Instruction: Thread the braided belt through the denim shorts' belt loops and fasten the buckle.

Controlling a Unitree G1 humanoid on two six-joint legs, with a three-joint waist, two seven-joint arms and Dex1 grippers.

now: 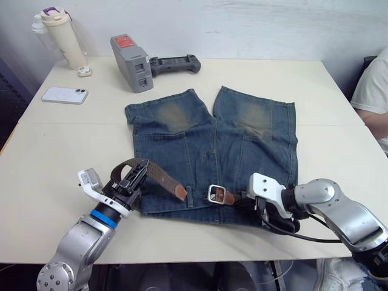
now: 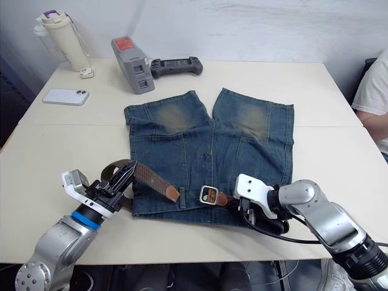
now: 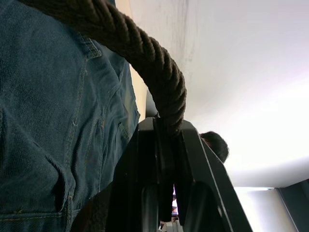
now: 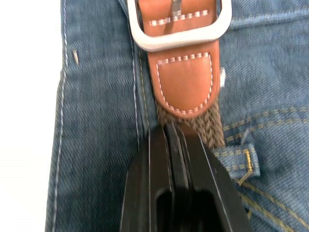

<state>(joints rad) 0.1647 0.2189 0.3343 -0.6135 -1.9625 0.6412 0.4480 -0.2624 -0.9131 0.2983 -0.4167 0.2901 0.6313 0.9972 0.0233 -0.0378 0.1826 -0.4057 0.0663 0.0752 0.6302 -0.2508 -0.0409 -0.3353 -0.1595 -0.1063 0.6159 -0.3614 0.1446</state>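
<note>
The denim shorts [image 1: 212, 145] lie flat on the table, waistband toward me. The braided belt [image 1: 159, 174] runs along the waistband and arches up off the shorts' left corner. My left gripper [image 1: 134, 174] is shut on that raised arch; the left wrist view shows the braided belt [image 3: 164, 77] pinched between its fingers. The belt's tan tip [image 1: 180, 191] rests on the waistband just left of the buckle [image 1: 217, 194]. My right gripper [image 4: 169, 130] is shut on the braid right behind the buckle's [image 4: 178, 29] leather tab. One belt loop [image 4: 250, 160] lies beside it.
At the table's far left are a phone [image 1: 65, 95], a cream bottle [image 1: 63, 36] and a small white item [image 1: 85, 73]. A grey box-shaped device [image 1: 130, 62] and a black controller [image 1: 176, 63] lie behind the shorts. A person's sleeve [image 1: 373, 91] shows at the right edge.
</note>
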